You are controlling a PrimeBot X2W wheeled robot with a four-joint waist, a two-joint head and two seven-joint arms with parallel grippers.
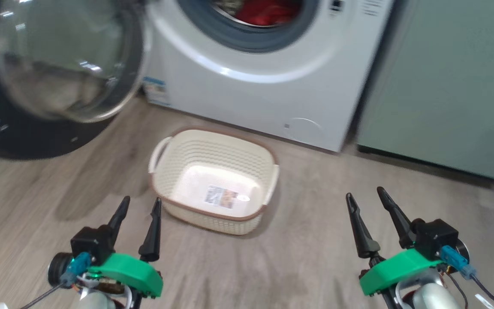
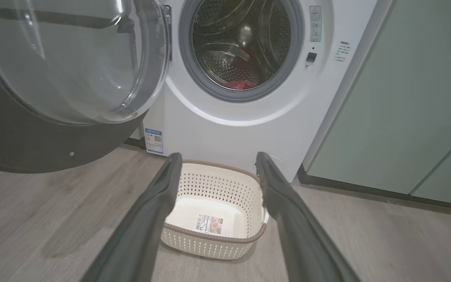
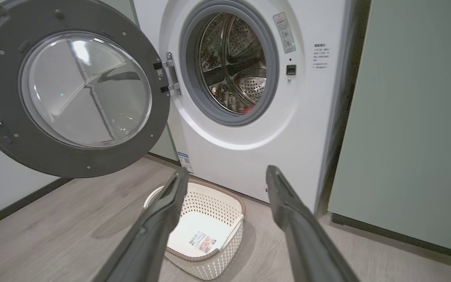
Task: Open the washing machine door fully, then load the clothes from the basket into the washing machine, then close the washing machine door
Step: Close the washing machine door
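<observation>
1. Far left, the washing machine door [image 1: 58,64] stands swung wide on its hinge, its glass bowl facing the room and its black rim hanging above the wooden floor [image 1: 28,193]. Shutting it looks like the one step left.
2. The left gripper [image 1: 141,201] hovers low, just beside the basket's near left corner, its dark fingers spread apart and holding nothing. Being nearer the door, it seems the natural arm for the job.
3. The basket [image 1: 212,221] sits on the floor in front of the washer, bare but for a sticker on its bottom. The door's lower rim appears to hang higher than the basket, though the views do not settle it.
4. Inside the washing machine [image 1: 264,98], the clothes [image 1: 268,13] lie red at the bottom of the steel drum. It is worth checking that no fabric trails over the grey rubber ring.
5. The right gripper [image 1: 364,192], fingers likewise apart and empty, hovers well apart from the basket, near the pale green cabinet [image 1: 444,86].
6. A good close would catch the rim's free edge, farthest from the hinge, follow its arc to the mouth, then press firmly until the latch catches.
</observation>
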